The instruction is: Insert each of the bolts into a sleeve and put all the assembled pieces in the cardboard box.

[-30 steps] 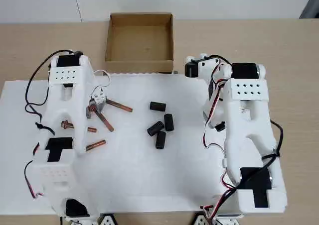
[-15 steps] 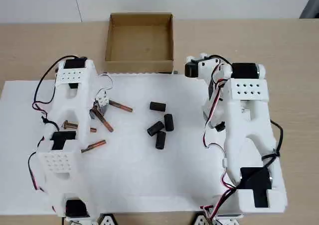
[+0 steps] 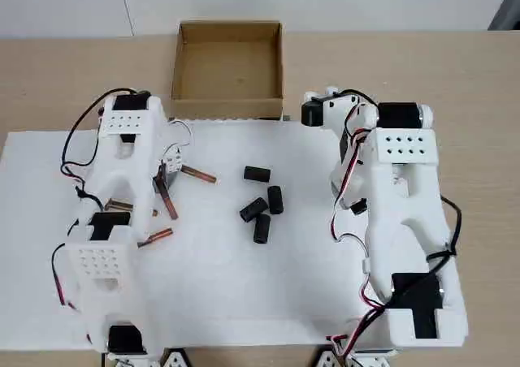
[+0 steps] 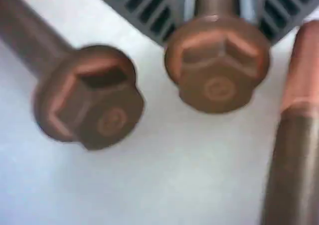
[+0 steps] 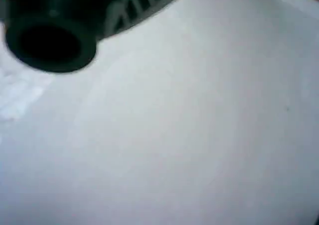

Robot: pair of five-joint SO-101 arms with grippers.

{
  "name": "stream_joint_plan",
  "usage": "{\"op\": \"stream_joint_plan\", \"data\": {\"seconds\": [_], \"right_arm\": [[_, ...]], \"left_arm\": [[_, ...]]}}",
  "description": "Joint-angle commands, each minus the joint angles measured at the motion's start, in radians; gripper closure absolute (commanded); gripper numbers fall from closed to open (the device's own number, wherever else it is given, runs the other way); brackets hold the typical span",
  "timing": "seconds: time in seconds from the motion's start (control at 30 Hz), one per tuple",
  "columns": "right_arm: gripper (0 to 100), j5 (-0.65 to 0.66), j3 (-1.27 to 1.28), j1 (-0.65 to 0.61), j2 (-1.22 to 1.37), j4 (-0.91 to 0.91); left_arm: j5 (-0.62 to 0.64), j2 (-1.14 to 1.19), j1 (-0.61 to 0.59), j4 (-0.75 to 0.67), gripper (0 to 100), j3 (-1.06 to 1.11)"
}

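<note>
My left gripper (image 3: pixel 163 177) is shut on a copper bolt (image 4: pixel 217 68), whose hex head sits between the grey ribbed jaws; from above, this bolt (image 3: pixel 168 200) slants down onto the white mat. Three more bolts lie loose by it: one (image 3: pixel 198 174) beside the gripper, one (image 3: pixel 154 237) nearer the front, one (image 3: pixel 120 205) partly under the arm. Several black sleeves (image 3: pixel 262 209) lie at mid-mat. My right gripper (image 3: pixel 314 110) is over the right part of the mat, shut on a black sleeve (image 5: pixel 50 43) seen end-on. The cardboard box (image 3: pixel 185 91) stands empty behind the mat.
The white mat (image 3: pixel 244 286) covers the wooden table (image 3: pixel 471 75) between both arm bases. The right arm's body (image 3: pixel 402 188) stands along the mat's right side. Loose cables hang beside both arms.
The left arm has swung to the right, toward mid-mat, with the bolt in its gripper; the bolt now stands steeper. The right arm has kept still.
</note>
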Motion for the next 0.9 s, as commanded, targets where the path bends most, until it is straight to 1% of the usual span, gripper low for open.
{"op": "stream_joint_plan", "data": {"seconds": [0.0, 0.17, 0.37, 0.43, 0.57, 0.87], "right_arm": [[99.1, -0.005, -0.009, 0.004, -0.091, -0.008], [99.5, -0.003, -0.009, 0.004, -0.229, -0.007], [99.5, -0.003, -0.005, 0.005, -0.337, 0.005], [99.5, -0.003, -0.009, 0.005, -0.341, 0.007], [99.5, -0.002, -0.009, 0.005, -0.341, 0.005], [99.5, -0.008, -0.009, 0.004, -0.349, 0.007]], "left_arm": [[-0.005, 0.006, 0.015, 0.040, 100, -0.001], [-0.006, -0.078, 0.017, 0.155, 100, -0.105], [-0.009, -0.285, 0.020, 0.158, 100, -0.214], [-0.038, -0.338, 0.032, 0.158, 100, -0.236], [-0.080, -0.410, 0.064, 0.158, 100, -0.243], [-0.086, -0.535, 0.084, 0.158, 100, -0.245]]}}
